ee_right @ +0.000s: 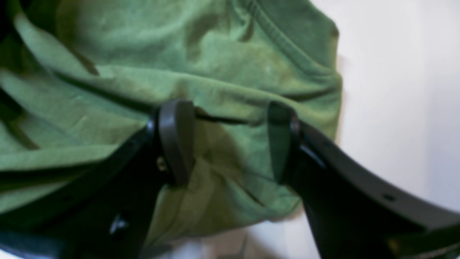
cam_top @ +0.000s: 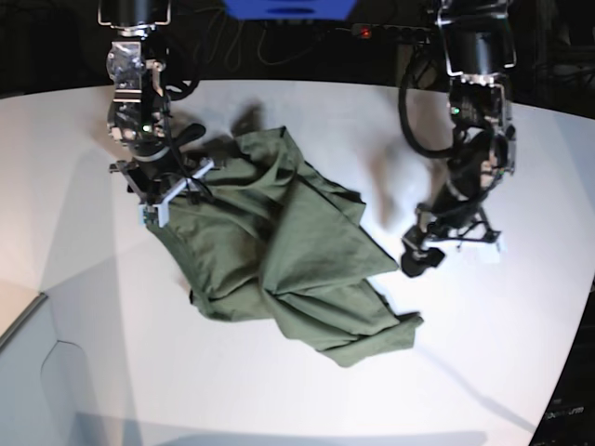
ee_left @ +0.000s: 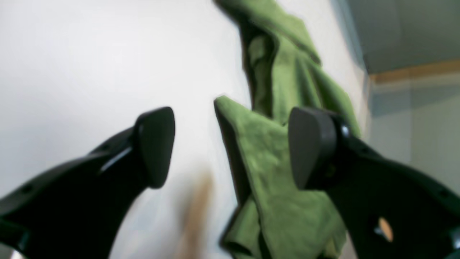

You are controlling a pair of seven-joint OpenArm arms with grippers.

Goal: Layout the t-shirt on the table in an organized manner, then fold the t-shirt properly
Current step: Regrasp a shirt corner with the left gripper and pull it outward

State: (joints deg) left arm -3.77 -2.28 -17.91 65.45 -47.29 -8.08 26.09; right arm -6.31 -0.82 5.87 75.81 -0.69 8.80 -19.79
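Two arms over one white worktop (cam_top: 84, 279), one olive t-shirt (cam_top: 288, 251) bunched near its centre.

Edges and room: in the base view the worktop's curved far edge runs along 12 o'clock, and a corner drop-off sits at 8 o'clock. There is wide bare surface at 9 o'clock, at 6 o'clock and at 3 o'clock of the shirt. The shirt lies well apart from every edge.

Shirt: a crumpled heap, not flat, with deep folds. Long axis runs roughly from 10 o'clock to 5 o'clock in the base view. One pointed end lies toward 5 o'clock; the other end is bunched under the right claw (cam_top: 172, 190) at 10 o'clock. Which end is collar or hem, I cannot tell.

Right claw: down on the shirt's 10 o'clock end. In the right wrist view the jaws stand part open with a fold of green cloth between the pads (ee_right: 176, 140); whether they actually pinch it I cannot tell.

Left claw (cam_top: 423, 255): at 3 o'clock of the shirt, low over bare worktop, apart from the cloth. In the left wrist view its jaws stand wide and hold nothing.
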